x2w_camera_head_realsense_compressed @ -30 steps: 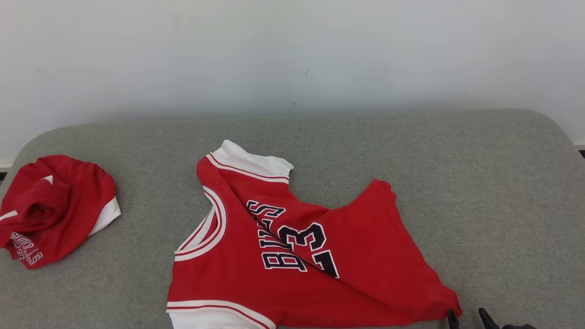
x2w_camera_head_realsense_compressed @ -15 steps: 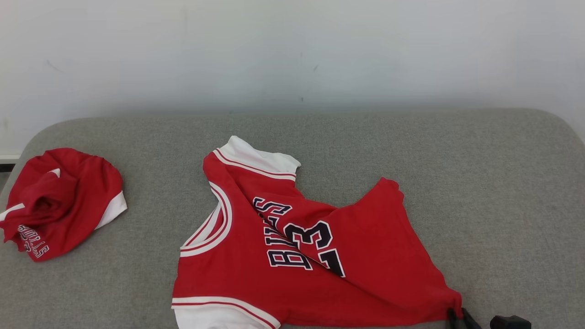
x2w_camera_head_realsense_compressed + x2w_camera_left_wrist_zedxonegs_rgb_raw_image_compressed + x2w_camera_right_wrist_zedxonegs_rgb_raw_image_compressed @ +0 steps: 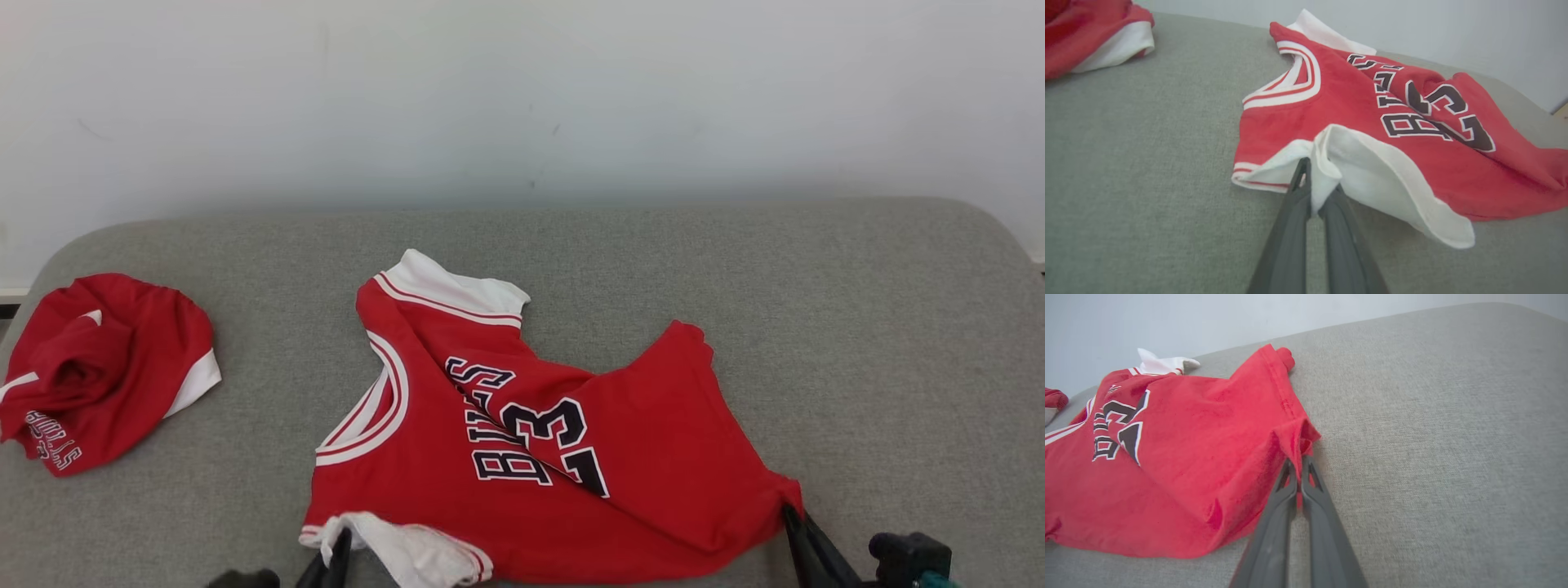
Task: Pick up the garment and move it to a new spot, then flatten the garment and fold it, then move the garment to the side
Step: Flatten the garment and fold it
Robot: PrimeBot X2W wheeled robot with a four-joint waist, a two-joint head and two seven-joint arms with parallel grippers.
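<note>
A red basketball jersey, the garment (image 3: 522,441), lies crumpled on the grey cushion with dark lettering and white trim. My left gripper (image 3: 336,543) is shut on its white-trimmed near shoulder, and the left wrist view shows that white fold (image 3: 1327,163) pinched and raised between the dark fingers (image 3: 1294,212). My right gripper (image 3: 790,516) is shut on the jersey's red near-right corner; in the right wrist view that corner (image 3: 1302,437) bunches up between the fingers (image 3: 1286,490). The jersey (image 3: 1167,457) spreads left of that grip.
A second red garment (image 3: 98,376), bunched in a heap, sits at the cushion's far left, also visible in the left wrist view as a red heap (image 3: 1090,32). The grey cushion (image 3: 857,343) extends bare to the right. A pale wall (image 3: 522,98) rises behind.
Both grippers have shut on the jersey. The white near shoulder is lifted and folded over, and the right corner is pulled up and inward. The camera shifted slightly.
</note>
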